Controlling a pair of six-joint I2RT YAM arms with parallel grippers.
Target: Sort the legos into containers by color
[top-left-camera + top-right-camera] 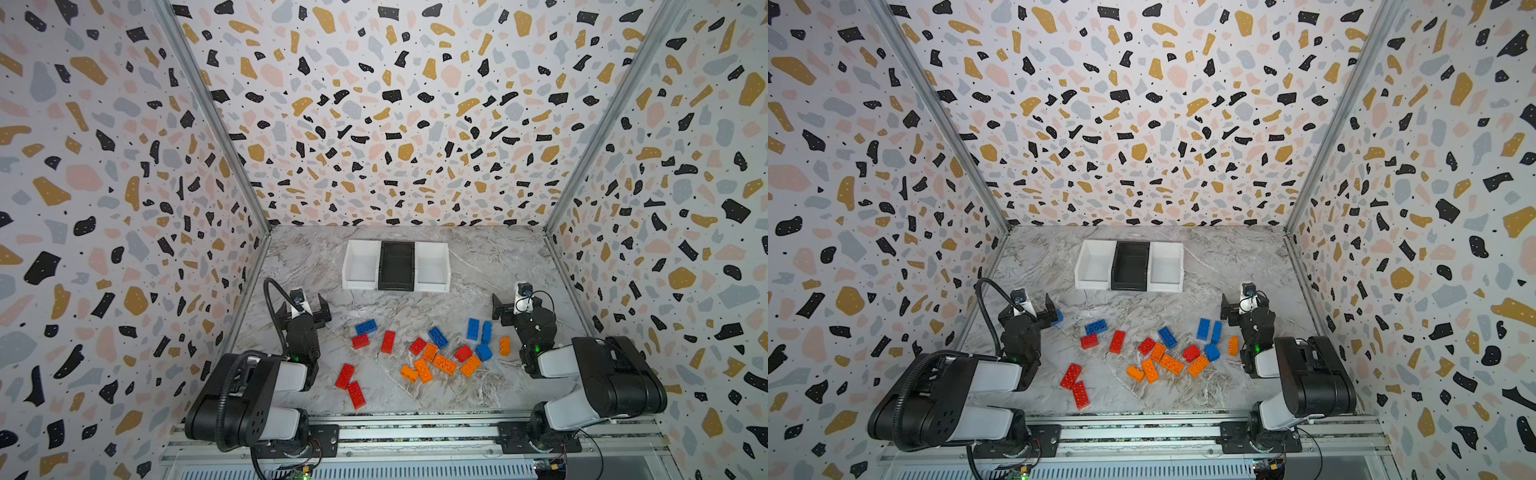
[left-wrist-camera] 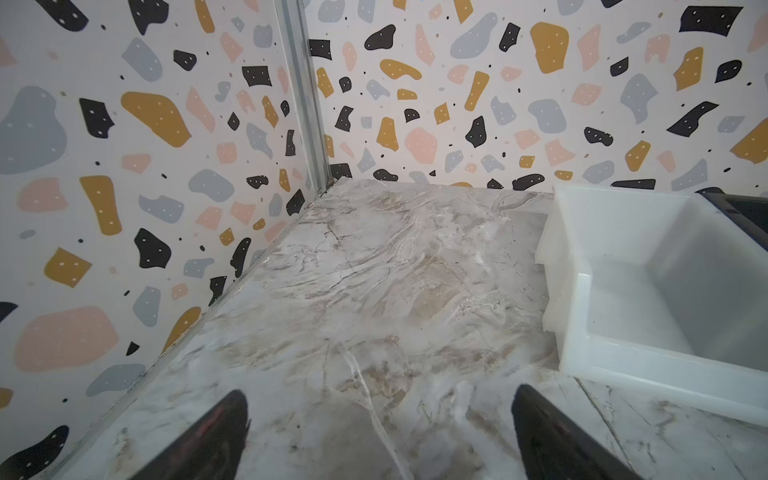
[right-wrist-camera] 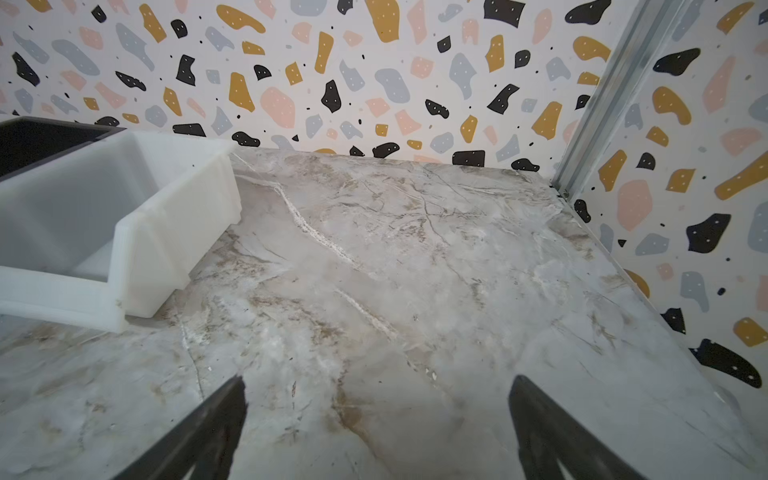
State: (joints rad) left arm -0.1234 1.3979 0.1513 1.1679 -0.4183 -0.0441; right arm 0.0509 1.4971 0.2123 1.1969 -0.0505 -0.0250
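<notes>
Found left gripper point(image 2: 379, 392) jaws spread wide, gripping nothing, over bare table point(image 2: 374, 270); same for right gripper point(image 3: 377, 380). Saw left white bin point(image 2: 575, 291) near the left jaws and right white bin point(image 3: 166, 232) near the right, black bin point(image 1: 397, 266) between them, all three touching in a row near the back wall point(image 1: 395, 124). Found legos point(image 1: 444, 364) loose on the table between the arms, well apart from the bins: orange bunched together, red and blue around them. Spotted one blue lego point(image 1: 1060, 319) just beside the left gripper, partly hidden by it.
</notes>
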